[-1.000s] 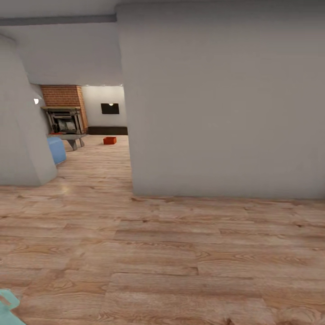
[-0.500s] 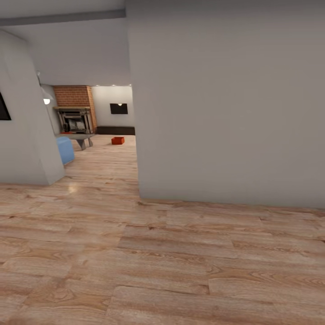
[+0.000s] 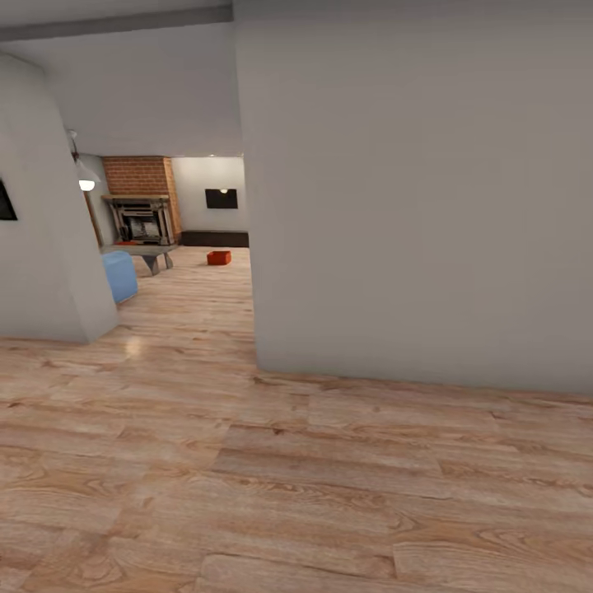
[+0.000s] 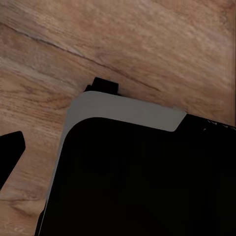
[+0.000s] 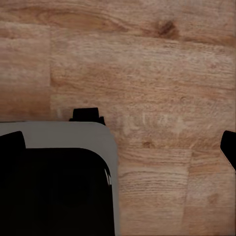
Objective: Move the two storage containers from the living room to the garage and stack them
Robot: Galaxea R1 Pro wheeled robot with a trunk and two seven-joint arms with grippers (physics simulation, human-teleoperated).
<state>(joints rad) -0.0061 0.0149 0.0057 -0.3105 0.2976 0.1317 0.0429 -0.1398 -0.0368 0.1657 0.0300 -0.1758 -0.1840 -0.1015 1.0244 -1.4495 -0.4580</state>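
Head view, left to right: pale wall corner (image 3: 49, 247) with a dark frame edge on it at far left, then an opening into the living room (image 3: 177, 239). Through it: hanging lamp (image 3: 86, 183), blue seat (image 3: 121, 275) beside the wall corner, red brick fireplace (image 3: 142, 202) with dark surround, low bench (image 3: 148, 251) in front of it. One orange-red storage container (image 3: 218, 258) sits on the wood-plank floor (image 3: 247, 461) far down the room, right of the bench, apart from it, near the dark baseboard of the back wall. Small dark panel (image 3: 221, 198) on that back wall above it. Second container: can't tell where. Right of the opening, a big plain grey wall (image 3: 420, 198) blocks the rest. Left wrist view: dark robot body with a grey rim (image 4: 123, 110) over wood planks, one black fingertip (image 4: 11, 150) at the frame edge; finger spread can't be told. Right wrist view: same dark body and grey rim (image 5: 64, 130), black fingertips (image 5: 12, 145) at both frame edges, set wide apart, nothing between them but floor.
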